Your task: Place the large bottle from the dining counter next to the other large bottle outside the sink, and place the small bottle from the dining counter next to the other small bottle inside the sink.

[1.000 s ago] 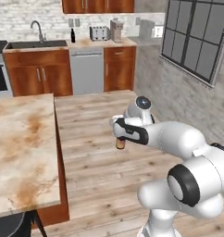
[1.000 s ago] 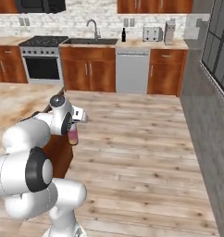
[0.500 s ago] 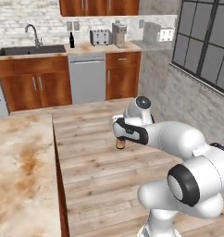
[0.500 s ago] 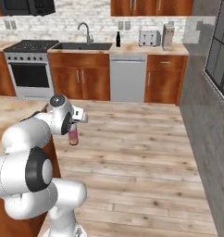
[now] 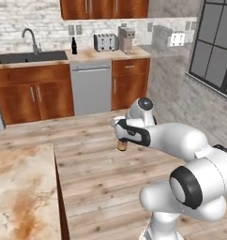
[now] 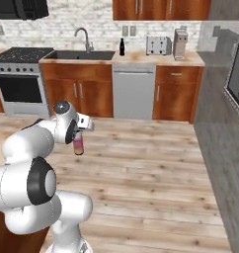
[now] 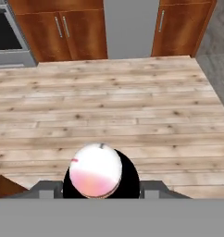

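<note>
Large bottle (image 6: 78, 145), pale, pink above and yellowish below: held in the gripper (image 6: 80, 129), hanging upright under the hand, well above the plank floor (image 6: 151, 168); in the left base view the same bottle (image 5: 122, 145) shows its lower part below the dark wrist, the gripper (image 5: 121, 132) closed about its upper part; in the hand view the bottle (image 7: 95, 171) is seen end-on as a round pale and pink disc against the dark hand, the gripper (image 7: 97, 187) clamped on it, fingers themselves largely hidden.

Dining counter (image 5: 21, 192), beige marble with orange veins: lower left of the left base view, near the arm's base, apart from the held bottle.

Other large bottle (image 6: 122, 47), black with narrow neck: upright on the far countertop (image 6: 156, 58), just beside the sink's right end, outside the basin; also seen in the left base view (image 5: 73, 46).

Sink (image 6: 81, 55), dark rectangular basin; steel gooseneck tap (image 6: 82, 37) behind it; contents of the basin cannot be made out.

Toaster (image 6: 158, 45), steel: on the same top, right of the black bottle, apart from it; tall steel appliance (image 6: 179, 43) further right.

Dishwasher (image 6: 133, 93), grey front: under the counter, between wooden cabinets (image 6: 174, 95).

Stove (image 6: 18, 81): left of the sink cabinet.
</note>
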You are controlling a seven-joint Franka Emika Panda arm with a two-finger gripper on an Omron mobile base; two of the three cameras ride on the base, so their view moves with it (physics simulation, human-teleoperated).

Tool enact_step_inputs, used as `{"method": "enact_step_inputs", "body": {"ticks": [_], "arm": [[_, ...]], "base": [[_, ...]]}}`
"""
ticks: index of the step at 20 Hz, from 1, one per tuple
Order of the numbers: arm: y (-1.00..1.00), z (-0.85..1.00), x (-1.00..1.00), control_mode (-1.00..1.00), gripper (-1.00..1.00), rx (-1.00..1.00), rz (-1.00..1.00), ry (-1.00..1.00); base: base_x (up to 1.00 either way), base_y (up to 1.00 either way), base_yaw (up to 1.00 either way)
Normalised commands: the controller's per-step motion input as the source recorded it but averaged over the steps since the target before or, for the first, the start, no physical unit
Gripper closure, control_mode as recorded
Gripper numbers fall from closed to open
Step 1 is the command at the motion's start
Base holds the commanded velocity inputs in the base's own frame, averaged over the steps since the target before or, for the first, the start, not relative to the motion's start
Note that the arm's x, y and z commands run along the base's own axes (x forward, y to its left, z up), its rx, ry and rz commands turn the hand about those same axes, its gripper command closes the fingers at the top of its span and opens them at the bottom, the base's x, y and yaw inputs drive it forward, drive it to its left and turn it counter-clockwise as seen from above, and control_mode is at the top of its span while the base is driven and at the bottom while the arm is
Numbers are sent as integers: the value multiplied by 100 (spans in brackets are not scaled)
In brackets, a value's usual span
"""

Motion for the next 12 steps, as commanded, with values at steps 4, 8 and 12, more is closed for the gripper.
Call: {"method": "enact_step_inputs", "body": {"ticks": [4, 8, 12], "arm": [[0, 0, 0, 100, 100, 0, 0, 0], [0, 0, 0, 100, 100, 0, 0, 0], [0, 0, 0, 100, 100, 0, 0, 0]], "base": [[90, 6, -1], [84, 15, -2], [85, 21, -2]]}}
